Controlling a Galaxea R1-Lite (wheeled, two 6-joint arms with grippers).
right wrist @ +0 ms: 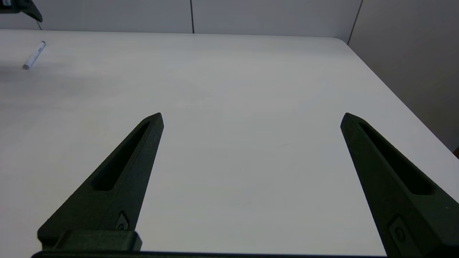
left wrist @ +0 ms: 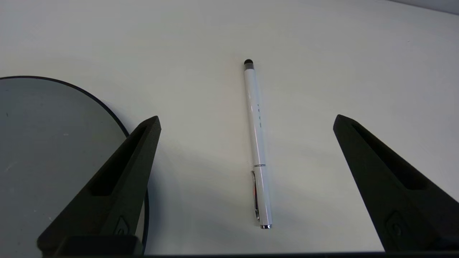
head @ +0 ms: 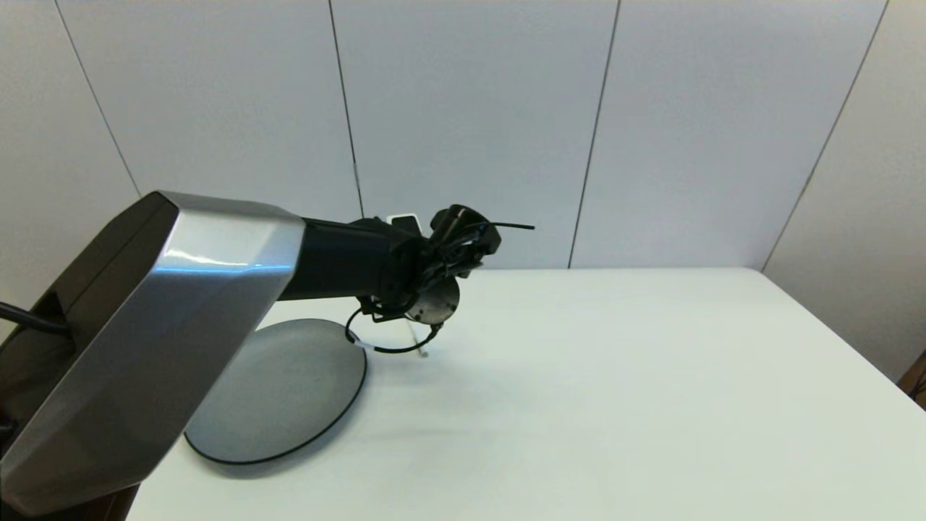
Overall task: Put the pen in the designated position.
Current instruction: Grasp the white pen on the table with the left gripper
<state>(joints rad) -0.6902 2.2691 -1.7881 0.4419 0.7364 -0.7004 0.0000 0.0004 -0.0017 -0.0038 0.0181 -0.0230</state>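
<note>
**Left arm poised over the pen, fingers wide**

Spread wide and holding nothing, the jaws of your left gripper hang above the pen, one finger on each side of the barrel and both clear of it. The pen lies flat on bare white table, just beside the rim of the grey plate but not touching it. Your right gripper sits parked over the near right part of the table, its jaws also spread and empty; from there the pen shows well off to its left.

In the left wrist view the barrel runs straight away from the camera, midway between the fingers. The dark tip is at the far end; the clip and silver cap are at the near end. So the closing line already crosses the long axis squarely, which is what you want.

To do the pickup well, come straight down without twisting the wrist. Aim for the mid-barrel near the small print, clear of the clip. Keep the plate-side finger off the rim as you descend. Close gently, since a thin round barrel will likely roll.
</note>
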